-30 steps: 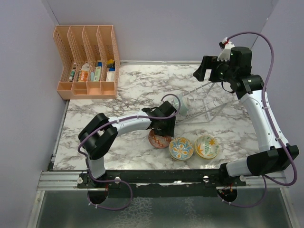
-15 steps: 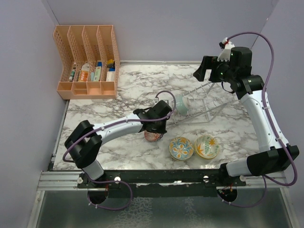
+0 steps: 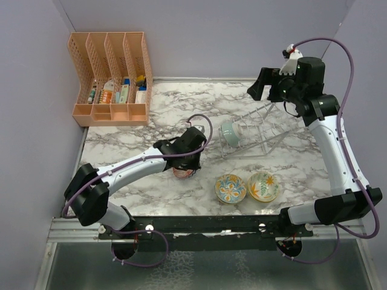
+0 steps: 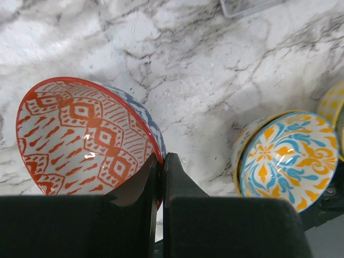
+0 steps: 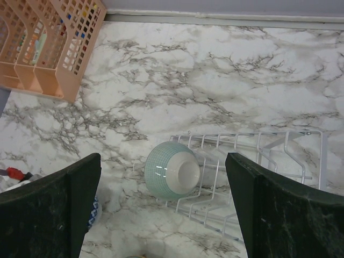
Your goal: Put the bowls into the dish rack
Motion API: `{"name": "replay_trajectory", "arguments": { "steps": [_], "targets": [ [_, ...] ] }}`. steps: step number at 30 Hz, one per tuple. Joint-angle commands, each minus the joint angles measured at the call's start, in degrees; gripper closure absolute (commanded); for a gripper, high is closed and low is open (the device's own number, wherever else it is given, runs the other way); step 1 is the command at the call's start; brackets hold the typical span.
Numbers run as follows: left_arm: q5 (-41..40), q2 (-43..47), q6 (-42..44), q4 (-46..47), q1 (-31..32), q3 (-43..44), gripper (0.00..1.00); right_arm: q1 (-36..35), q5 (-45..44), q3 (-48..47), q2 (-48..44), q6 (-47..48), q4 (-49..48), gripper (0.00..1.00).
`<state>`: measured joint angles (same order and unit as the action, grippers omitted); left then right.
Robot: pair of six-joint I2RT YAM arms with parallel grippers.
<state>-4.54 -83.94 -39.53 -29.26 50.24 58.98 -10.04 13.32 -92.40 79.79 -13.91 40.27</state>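
The left gripper [image 4: 161, 161] is pinched tight on the rim of the red bowl [image 4: 80, 134], one finger inside the wall and one outside, so the bowl hangs tilted with its patterned inside turned toward the wrist camera (whether its foot still touches the table [image 4: 204, 80] cannot be told). A second ago this gripper and its bowl sat closer to the blue bowl [image 3: 230, 188]. The arm has since swung toward its own left side, and in the top view the red bowl now lies well apart from the blue one, with bare marble between them. From the left wrist, the blue bowl is off to the gripper's right, and the yellow bowl [image 3: 264, 186] just shows beyond it at the frame edge. Neither has shifted. The right gripper [image 3: 263, 89] is spread wide with nothing between its fingers, high above the far side of the rack [image 5: 258, 156], having drifted only slightly since the earlier frames. Directly below it the teal bowl [image 5: 172, 169] stands on edge among the prongs at the rack's left end, foot toward the camera, where it was before. The organizer [image 5: 43, 43] sits far off to this gripper's upper left.
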Motion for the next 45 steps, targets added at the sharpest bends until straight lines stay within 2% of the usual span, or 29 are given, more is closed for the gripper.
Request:
{"name": "replay_trajectory", "arguments": {
  "steps": [1, 4, 7, 14, 18, 25, 35, 45],
  "targets": [
    [-0.21, 4.89, 4.16, 0.25, -1.60, 7.10, 1.00, 0.20, -1.21, -2.69, -2.27, -0.41, 0.19, 0.01],
    [5.31, 6.14, 2.29, 5.33, -3.14, 11.66, 1.00, 0.20, -1.11, -3.76, -2.02, -0.59, 0.48, 0.01],
    [10.96, 6.51, -2.25, 14.18, -4.53, 14.04, 1.00, 0.24, -1.46, -5.60, -1.51, -0.58, 1.06, 0.01],
    [22.59, 5.14, -18.91, 43.39, -6.83, 9.49, 1.00, 0.24, -2.64, -8.95, -0.42, -0.40, 1.25, 0.01],
    [24.29, 3.61, -27.08, 56.75, -8.07, 5.36, 1.00, 0.69, -3.30, -9.19, 0.05, -0.13, 0.74, 0.01],
    [22.72, -1.99, -41.24, 80.49, -10.25, -2.46, 1.00, 1.41, -3.31, -9.64, 0.54, 0.08, 0.17, 0.01],
    [21.55, -15.36, -51.43, 96.38, -11.30, -0.94, 1.00, 1.78, -4.62, -9.69, 0.59, 1.15, 0.50, 0.00],
    [21.02, -24.33, -56.58, 104.33, -11.32, 2.55, 1.00, 1.78, -5.32, -9.45, 1.09, 1.85, 0.60, 0.00]
  ]
}}
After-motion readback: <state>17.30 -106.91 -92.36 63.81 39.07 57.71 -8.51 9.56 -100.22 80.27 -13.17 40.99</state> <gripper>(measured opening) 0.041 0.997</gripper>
